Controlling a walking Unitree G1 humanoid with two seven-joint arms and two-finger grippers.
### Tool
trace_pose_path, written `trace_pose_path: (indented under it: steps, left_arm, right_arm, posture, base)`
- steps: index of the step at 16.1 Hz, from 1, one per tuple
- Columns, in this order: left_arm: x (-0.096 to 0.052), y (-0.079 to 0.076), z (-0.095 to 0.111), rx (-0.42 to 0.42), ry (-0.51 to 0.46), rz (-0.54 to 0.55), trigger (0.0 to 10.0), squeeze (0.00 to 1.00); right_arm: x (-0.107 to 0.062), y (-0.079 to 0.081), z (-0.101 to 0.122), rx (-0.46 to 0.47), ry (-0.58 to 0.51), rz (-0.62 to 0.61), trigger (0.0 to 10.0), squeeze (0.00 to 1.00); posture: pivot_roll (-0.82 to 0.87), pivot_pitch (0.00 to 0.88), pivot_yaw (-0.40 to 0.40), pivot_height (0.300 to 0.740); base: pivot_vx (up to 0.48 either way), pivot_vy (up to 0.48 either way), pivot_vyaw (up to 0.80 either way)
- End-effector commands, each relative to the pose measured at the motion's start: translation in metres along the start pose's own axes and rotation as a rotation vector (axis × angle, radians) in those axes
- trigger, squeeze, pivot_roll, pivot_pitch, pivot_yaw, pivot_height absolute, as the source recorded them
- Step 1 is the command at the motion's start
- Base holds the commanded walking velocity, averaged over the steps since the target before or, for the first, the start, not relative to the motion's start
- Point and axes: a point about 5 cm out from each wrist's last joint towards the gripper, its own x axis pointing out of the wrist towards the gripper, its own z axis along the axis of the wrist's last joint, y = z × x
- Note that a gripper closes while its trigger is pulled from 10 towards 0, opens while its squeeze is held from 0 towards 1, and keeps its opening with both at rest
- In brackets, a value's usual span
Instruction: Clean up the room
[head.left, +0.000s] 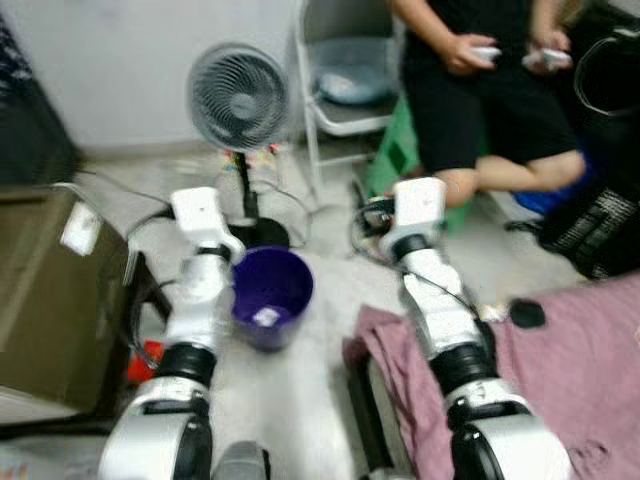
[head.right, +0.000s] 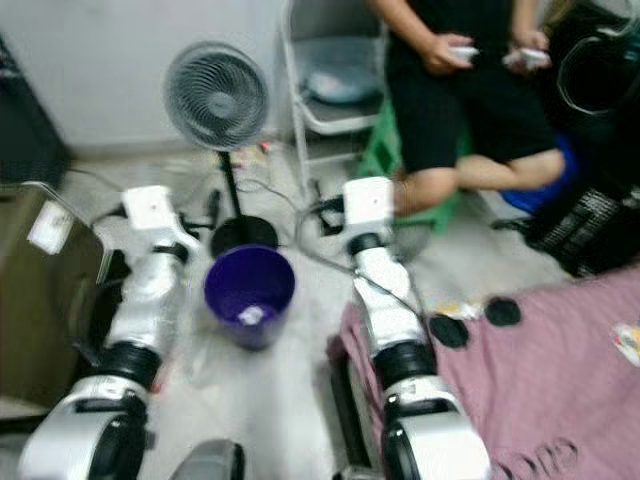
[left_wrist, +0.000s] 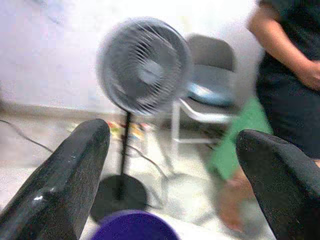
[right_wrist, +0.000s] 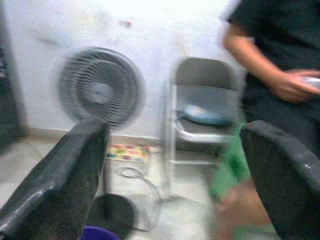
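Between my two arms, on the floor, stands the purple bin (head.left: 271, 296), a scrap of paper (head.left: 266, 317) inside; left gripper (left_wrist: 172, 182) and right gripper (right_wrist: 175, 182) jaws spread, empty; pedestal fan (head.left: 239, 98) behind.

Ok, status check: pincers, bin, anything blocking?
Left pincer and right pincer open, empty, raised. Purple bin on floor between arms, scrap inside. Fan behind bin, seated person ahead right.
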Motion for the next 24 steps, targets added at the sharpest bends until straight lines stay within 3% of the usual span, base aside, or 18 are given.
trace_pose_path:
  steps: [1, 9, 16, 24]
  left_arm:
    - [-0.0001, -0.0082, -0.0017, -0.01, 0.005, -0.018, 10.0, 0.0]
    - [0.0015, -0.0094, -0.0005, -0.015, 0.004, -0.021, 10.0, 0.0]
    - [0.0017, -0.0112, 0.0002, -0.021, -0.001, -0.041, 10.0, 0.0]
    - [0.0017, -0.0115, 0.0, -0.024, -0.001, -0.048, 10.0, 0.0]
  right_arm:
    - [0.001, -0.0081, 0.0016, -0.005, -0.005, -0.025, 10.0, 0.0]
    - [0.0025, -0.0089, 0.0026, 0.002, -0.007, -0.028, 10.0, 0.0]
    - [0.0026, -0.0087, 0.0027, 0.007, -0.008, -0.031, 10.0, 0.0]
    - [0.0025, -0.0091, 0.0022, 0.011, -0.006, -0.034, 10.0, 0.0]
  posture:
    - [-0.03, 0.001, -0.031, 0.74]
    - [-0.03, 0.01, -0.033, 0.74]
    - [-0.03, 0.013, -0.031, 0.74]
    - [-0.03, 0.013, -0.031, 0.74]
  base:
    - [0.0, 0.0, 0.79]
    - [0.0, 0.0, 0.76]
    - [0.0, 0.0, 0.06]
    - [0.0, 0.0, 0.59]
